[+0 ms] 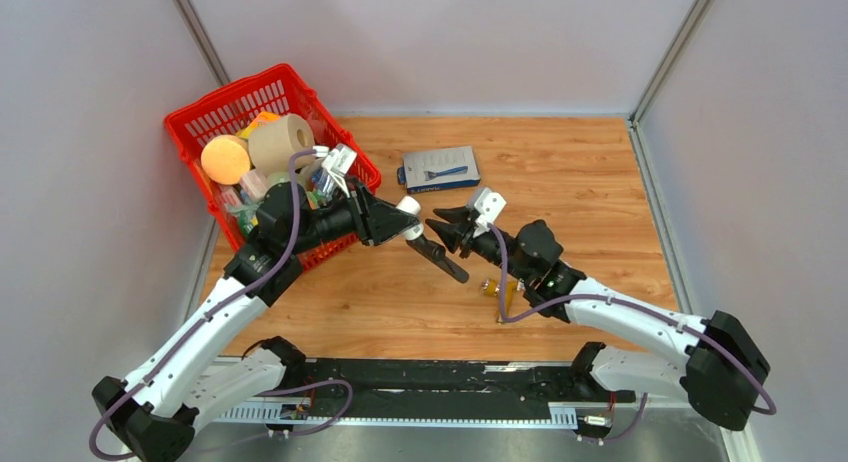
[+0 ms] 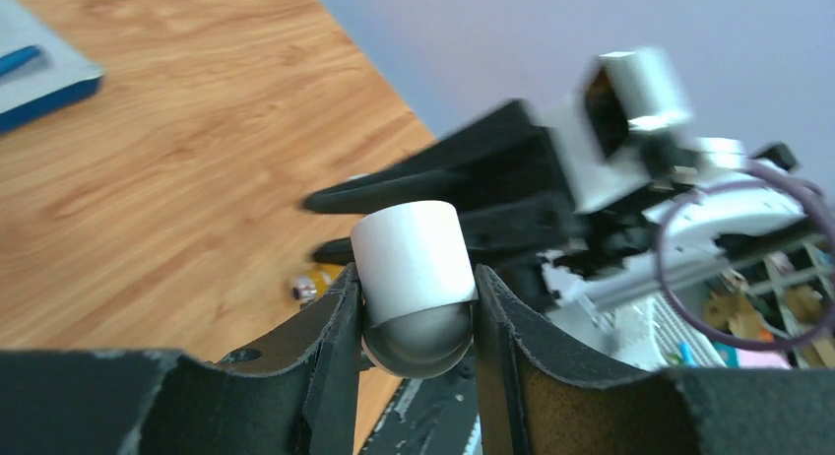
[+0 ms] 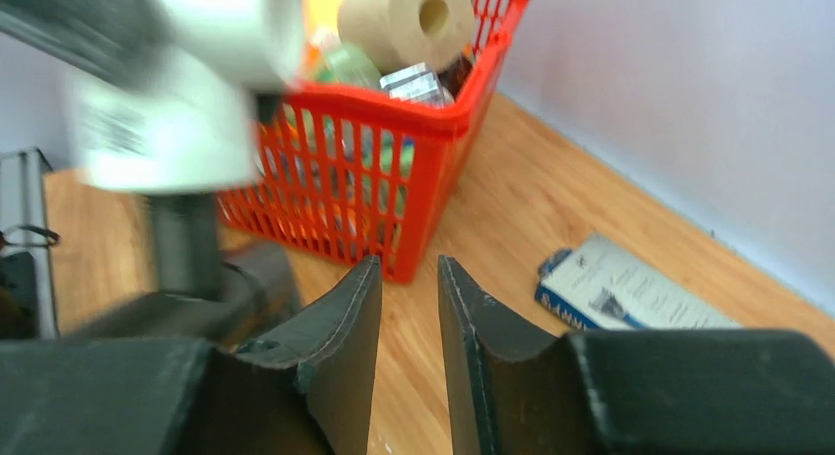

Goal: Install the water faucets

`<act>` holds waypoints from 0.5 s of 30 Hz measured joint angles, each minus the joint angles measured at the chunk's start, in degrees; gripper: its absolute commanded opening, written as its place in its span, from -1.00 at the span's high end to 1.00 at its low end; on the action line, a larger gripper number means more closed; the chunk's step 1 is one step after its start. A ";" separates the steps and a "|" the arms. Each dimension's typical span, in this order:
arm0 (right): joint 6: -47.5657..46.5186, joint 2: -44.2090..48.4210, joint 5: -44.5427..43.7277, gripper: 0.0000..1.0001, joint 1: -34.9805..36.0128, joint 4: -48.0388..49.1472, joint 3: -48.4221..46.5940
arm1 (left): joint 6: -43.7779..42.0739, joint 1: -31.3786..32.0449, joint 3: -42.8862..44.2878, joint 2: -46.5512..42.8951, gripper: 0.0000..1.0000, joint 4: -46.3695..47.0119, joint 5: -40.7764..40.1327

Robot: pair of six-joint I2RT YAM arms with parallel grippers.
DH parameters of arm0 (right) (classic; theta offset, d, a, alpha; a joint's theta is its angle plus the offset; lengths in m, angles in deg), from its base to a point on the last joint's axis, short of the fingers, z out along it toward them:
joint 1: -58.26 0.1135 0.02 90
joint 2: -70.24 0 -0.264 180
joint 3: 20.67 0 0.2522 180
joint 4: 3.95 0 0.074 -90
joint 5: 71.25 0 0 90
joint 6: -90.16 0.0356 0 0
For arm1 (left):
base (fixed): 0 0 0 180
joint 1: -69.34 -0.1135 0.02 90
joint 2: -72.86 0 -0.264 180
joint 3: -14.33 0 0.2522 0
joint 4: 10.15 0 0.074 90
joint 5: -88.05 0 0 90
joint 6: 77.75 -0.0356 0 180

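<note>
**Two robot arms reach to mid-table, the left one gripping a water faucet (image 1: 445, 260)**

Seen from above, both arms rise from the near edge of a wooden table (image 1: 580, 202). They angle inward so that their tips almost meet over the middle of it.

The left gripper (image 2: 418, 276) is clamped on one end of the faucet. Its wrist view shows a white cylindrical cap over a rounded grey metal part, squeezed between the two black fingers (image 2: 330, 337). From above, a dark, slim length slants from under that gripper toward the near right, above the boards. It seems to be the same piece, though the join between the two parts is hidden.

The right gripper (image 3: 409, 268) points at the left one from just beside it. Its fingers are parted by a narrow gap and nothing sits between them. Its wrist view is blurred on the left, where the faucet held by the other arm fills the corner.

On the table, just beside the right arm, lies a small brass-coloured part (image 1: 491, 287), too small to identify. Farther back, near the middle, a flat blue box (image 1: 440, 169) lies on the wood, apart from both grippers. At the far left a red plastic basket (image 1: 225, 92) stands by the wall. It is packed with goods, among them a brown paper roll (image 1: 280, 142) and an orange ball (image 1: 225, 159). Pale grey walls (image 1: 450, 42) close the far side and both flanks.
</note>
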 measured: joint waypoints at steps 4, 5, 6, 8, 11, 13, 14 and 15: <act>-0.17 -4.52 -0.37 0.25 -1.07 -1.31 -0.04 | 1.64 0.61 0.02 -0.33 1.00 2.97 3.37; -0.20 -4.98 -0.70 0.22 -1.09 -2.05 -0.07 | 1.55 0.59 0.04 -0.59 1.00 2.75 3.04; -0.20 -5.05 -1.11 0.17 -1.09 -2.84 -0.09 | 1.16 0.59 0.20 -0.79 1.00 1.79 2.14; -0.39 -4.33 -2.25 0.07 -1.09 -4.04 -0.13 | -0.02 0.59 0.81 -1.01 1.00 -0.83 -0.59; -1.18 -0.31 -5.84 -0.02 -1.09 -6.19 -0.17 | -0.98 0.57 0.79 -1.79 1.00 -4.04 -5.86; -1.95 3.34 -7.52 -0.09 -1.11 -7.26 -0.20 | -0.94 0.57 0.35 -2.60 1.00 -4.76 -9.01; -2.32 5.14 -7.87 -0.15 -1.11 -7.56 -0.17 | -0.92 0.52 0.07 -3.10 1.00 -4.85 -10.40; -2.67 6.82 -7.96 -0.20 -1.16 -7.69 -0.17 | -0.92 0.52 -0.13 -3.48 1.00 -4.90 -11.39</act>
